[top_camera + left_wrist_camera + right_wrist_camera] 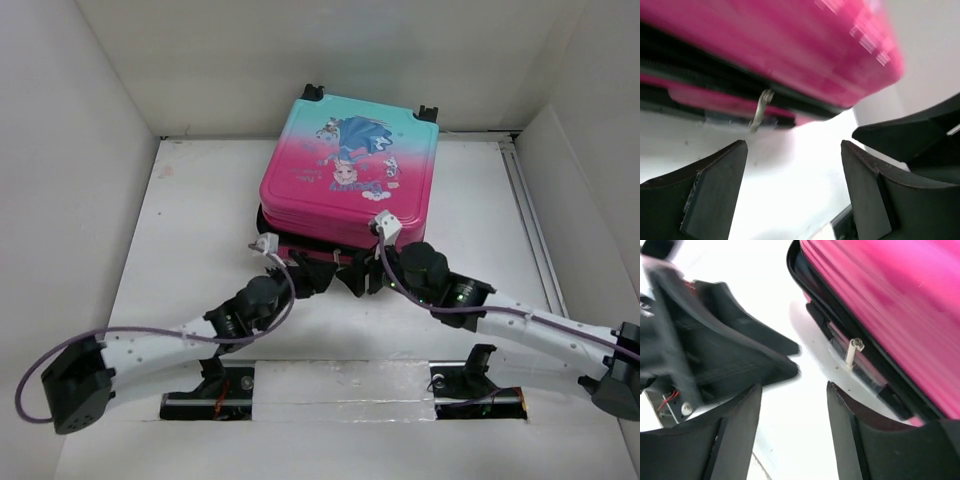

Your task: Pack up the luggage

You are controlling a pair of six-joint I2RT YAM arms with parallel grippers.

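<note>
Inside the white-walled cell, on the white surface (200,230), the small pink-to-teal hard-shell suitcase (350,165) lies flat at the far middle, lid up. My left tool (793,165) and right tool (794,395) hang open and empty at its near edge. I can't see inside; I judge only zipping, by the pale metal pull (760,112), is left.

A white table (190,260) stands boxed in on three sides, by a back wall (330,60), left wall (60,170) and right wall (590,170) — all plain white, evenly lit. A pale rail (527,220) runs along its right edge.
</note>
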